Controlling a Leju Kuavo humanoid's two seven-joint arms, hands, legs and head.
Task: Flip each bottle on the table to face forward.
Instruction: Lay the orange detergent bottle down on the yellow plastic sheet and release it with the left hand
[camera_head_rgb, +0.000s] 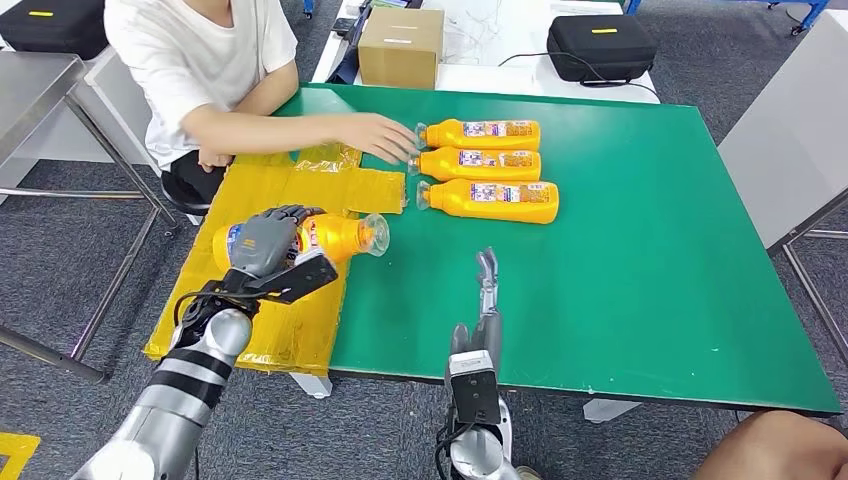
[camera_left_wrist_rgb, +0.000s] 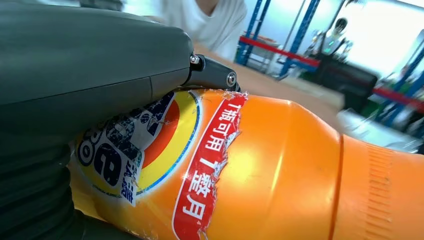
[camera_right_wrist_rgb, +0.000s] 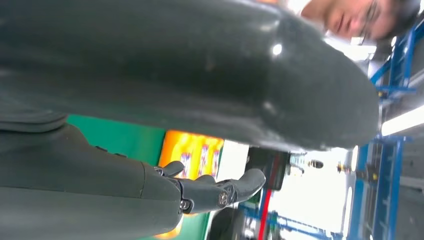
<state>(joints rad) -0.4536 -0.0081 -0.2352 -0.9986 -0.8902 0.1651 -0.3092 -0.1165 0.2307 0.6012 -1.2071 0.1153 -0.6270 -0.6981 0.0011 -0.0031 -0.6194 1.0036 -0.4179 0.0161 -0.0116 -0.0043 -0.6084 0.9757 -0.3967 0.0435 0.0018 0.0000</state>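
Left hand (camera_head_rgb: 268, 243) is gripping the orange bottle (camera_head_rgb: 335, 238) round its body, fingers wrapping over the top, lifting it above the yellow mat (camera_head_rgb: 300, 185) by the tabletop's (camera_head_rgb: 640, 280) left edge. Bottle's lying sideways, clear cap pointing toward table centre; label w/ red strip, torn edges, facing the wrist cam. Right hand (camera_head_rgb: 487, 285) is reaching flat over the green near the front edge, fingers straight and apart, holding nothing. Three more bottles (camera_head_rgb: 488, 165) are lying in a row toward the far edge, a person's hand (camera_head_rgb: 385, 137) touching their caps.
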